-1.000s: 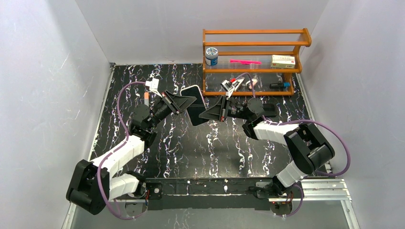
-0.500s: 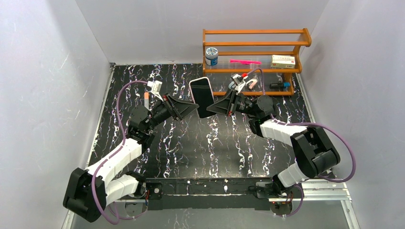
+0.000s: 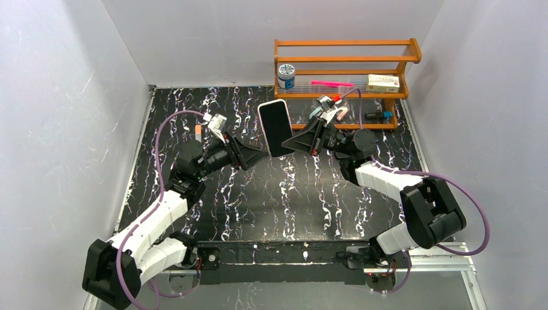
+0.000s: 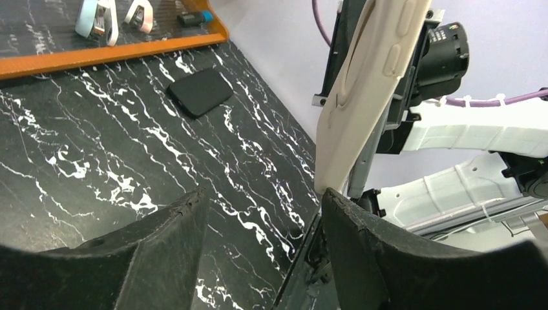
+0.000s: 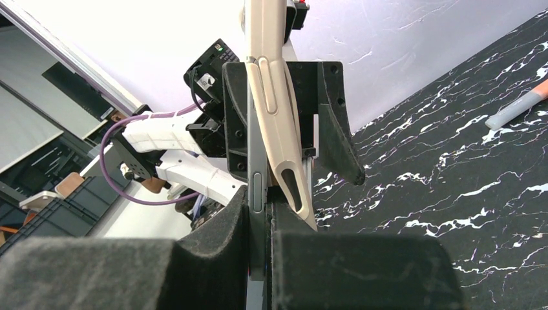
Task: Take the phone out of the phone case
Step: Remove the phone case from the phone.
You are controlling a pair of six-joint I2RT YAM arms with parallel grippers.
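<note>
My right gripper (image 3: 289, 144) holds the phone (image 3: 276, 128) upright above the table, screen toward the camera. In the right wrist view the phone's grey edge (image 5: 256, 187) is pinched between my right gripper's (image 5: 260, 216) pads. The cream phone case (image 5: 274, 84) stands peeled away from that edge at its lower corner. My left gripper (image 3: 261, 154) is open just left of the phone, below its bottom end. In the left wrist view the case (image 4: 371, 84) rises past the tip of the right finger (image 4: 362, 239). Nothing lies between the left gripper's (image 4: 262, 206) fingers.
An orange shelf rack (image 3: 342, 97) stands at the back, holding a jar (image 3: 285, 75), a pink toothbrush (image 3: 331, 83) and a small box (image 3: 382, 82). A flat black object (image 4: 200, 92) lies on the marble table before the rack. A marker (image 3: 198, 132) lies at the left.
My left gripper has let go of the cased phone, opened and moved down. My right gripper has raised the phone more upright and toward the back.
</note>
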